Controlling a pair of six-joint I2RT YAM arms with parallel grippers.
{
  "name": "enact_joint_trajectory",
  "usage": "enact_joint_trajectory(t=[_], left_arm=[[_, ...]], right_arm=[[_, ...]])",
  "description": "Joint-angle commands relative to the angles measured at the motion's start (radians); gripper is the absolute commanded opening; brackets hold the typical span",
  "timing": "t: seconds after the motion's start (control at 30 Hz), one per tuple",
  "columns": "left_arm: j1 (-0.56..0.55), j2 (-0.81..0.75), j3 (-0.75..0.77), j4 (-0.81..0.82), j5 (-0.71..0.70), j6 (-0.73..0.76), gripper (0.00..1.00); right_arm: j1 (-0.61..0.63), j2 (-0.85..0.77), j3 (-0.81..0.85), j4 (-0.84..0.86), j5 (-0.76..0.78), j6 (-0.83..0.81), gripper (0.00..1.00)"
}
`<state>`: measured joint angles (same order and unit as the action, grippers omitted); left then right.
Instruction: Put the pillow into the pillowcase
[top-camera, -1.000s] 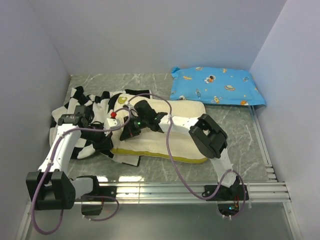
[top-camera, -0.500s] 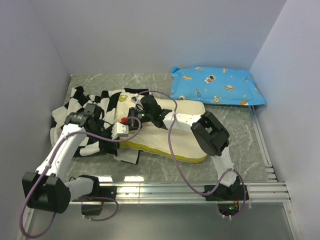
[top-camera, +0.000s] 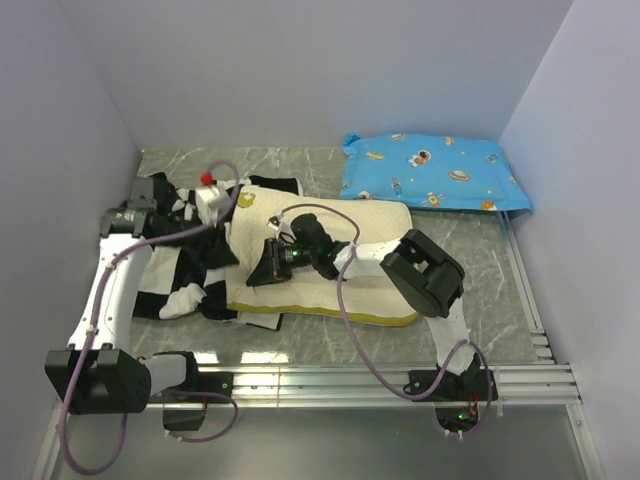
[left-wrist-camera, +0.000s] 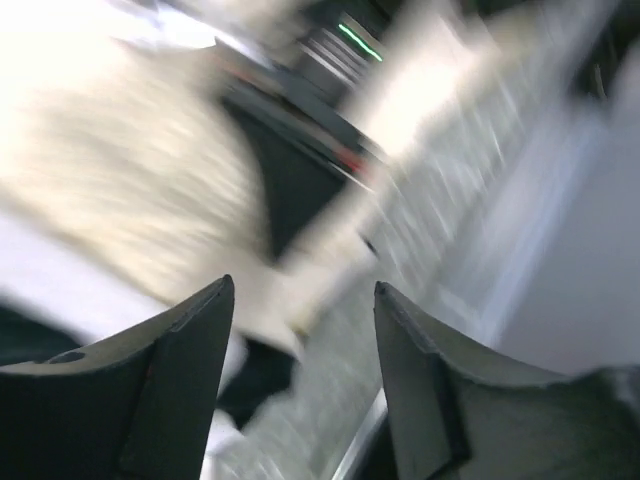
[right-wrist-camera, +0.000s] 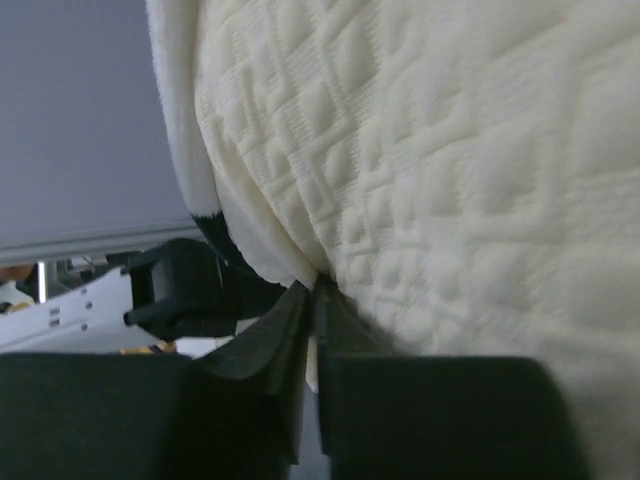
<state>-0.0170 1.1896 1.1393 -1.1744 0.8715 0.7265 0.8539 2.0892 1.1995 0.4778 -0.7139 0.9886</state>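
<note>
marble table (top-camera: 300, 162) | pale walls (top-camera: 300, 70) | left end effector (left-wrist-camera: 305, 292) spread | right end effector (right-wrist-camera: 312, 292) pressed together

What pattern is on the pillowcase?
Big black and white checks on the pillowcase, clearest in the top external view.

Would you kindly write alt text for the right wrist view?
The right gripper, shut, pinches a fold of the cream quilted pillow filling most of the frame. Grey wall shows upper left.
</note>
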Motion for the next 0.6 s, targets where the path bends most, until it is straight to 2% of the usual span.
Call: enact_joint_trajectory(t=[0.0, 0.03, 0.1, 0.13, 0.17, 0.23, 0.3, 0.43, 0.47, 0.57], left_arm=[[0.065, 0.030, 0.151, 0.241, 0.030, -0.426, 0.64], [0.063, 0.044, 0.184, 0.381, -0.055, -0.514, 0.64], [0.061, 0.154, 0.247, 0.473, -0.284, -0.654, 0.65], [0.055, 0.154, 0.270, 0.485, -0.285, -0.654, 0.66], [0.043, 0.230, 0.295, 0.487, -0.396, -0.662, 0.67], [0.023, 0.298, 0.345, 0.527, -0.468, -0.659, 0.67], [-0.004, 0.381, 0.358, 0.583, -0.576, -0.677, 0.67], [-0.011, 0.514, 0.428, 0.671, -0.646, -0.710, 0.64], [-0.014, 0.565, 0.447, 0.685, -0.652, -0.717, 0.64], [-0.031, 0.649, 0.513, 0.702, -0.677, -0.719, 0.63]], right_arm=[[-0.018, -0.116, -0.011, -0.005, -0.083, -0.089, 0.21], [-0.022, -0.138, 0.011, -0.033, -0.088, -0.112, 0.27], [-0.041, -0.225, 0.067, -0.189, -0.093, -0.253, 0.46], [-0.050, -0.225, 0.095, -0.189, -0.090, -0.254, 0.46], [-0.065, -0.254, 0.127, -0.300, -0.082, -0.333, 0.51], [-0.120, -0.265, 0.222, -0.398, -0.049, -0.399, 0.52], [-0.160, -0.252, 0.288, -0.525, 0.008, -0.491, 0.59], [-0.254, -0.129, 0.522, -0.677, 0.163, -0.625, 0.70], [-0.278, -0.051, 0.570, -0.732, 0.204, -0.666, 0.74], [-0.300, 0.093, 0.742, -0.801, 0.231, -0.709, 0.83]])
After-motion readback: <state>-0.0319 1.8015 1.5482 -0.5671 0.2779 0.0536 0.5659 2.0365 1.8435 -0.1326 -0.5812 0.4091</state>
